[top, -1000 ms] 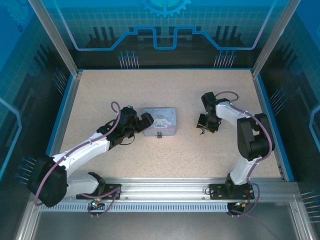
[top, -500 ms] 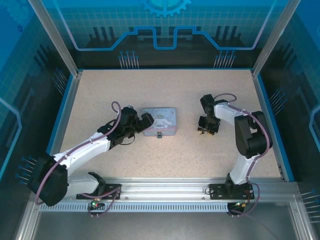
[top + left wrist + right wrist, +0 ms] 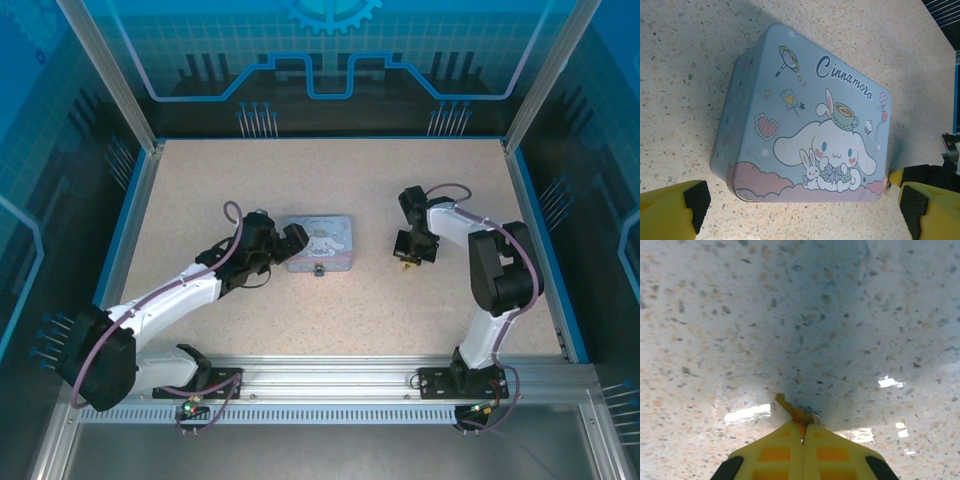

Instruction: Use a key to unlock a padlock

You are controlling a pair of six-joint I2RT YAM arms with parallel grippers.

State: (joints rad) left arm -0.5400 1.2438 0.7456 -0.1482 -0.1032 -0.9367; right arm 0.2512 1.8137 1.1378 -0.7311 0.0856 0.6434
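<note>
**KEY PICKUP STAGE: PADLOCK NOT YET OPENED**

Read the right gripper (image 3: pixel 803 432) as closed: its yellow fingers meet at the tips, low against the speckled table (image 3: pixel 250 180). A thin sliver projects from the seam between them. Treat this as the key (image 3: pixel 792 409), pinched at the tips, though it is too small to confirm.

The left gripper (image 3: pixel 290 250) stands with its jaws wide apart at the left end of the cartoon-printed tin (image 3: pixel 805 135) and grips nothing. The padlock (image 3: pixel 319 270) sits at the middle of the tin's near wall, well apart from the right gripper. You cannot tell at this size whether its shackle is closed.

Progress is early. At most, the key is secured. You have yet to lift it, carry it across to the padlock, seat it in the keyway, turn it and free the shackle. Expect the tin to need steadying by the left gripper during insertion.
</note>
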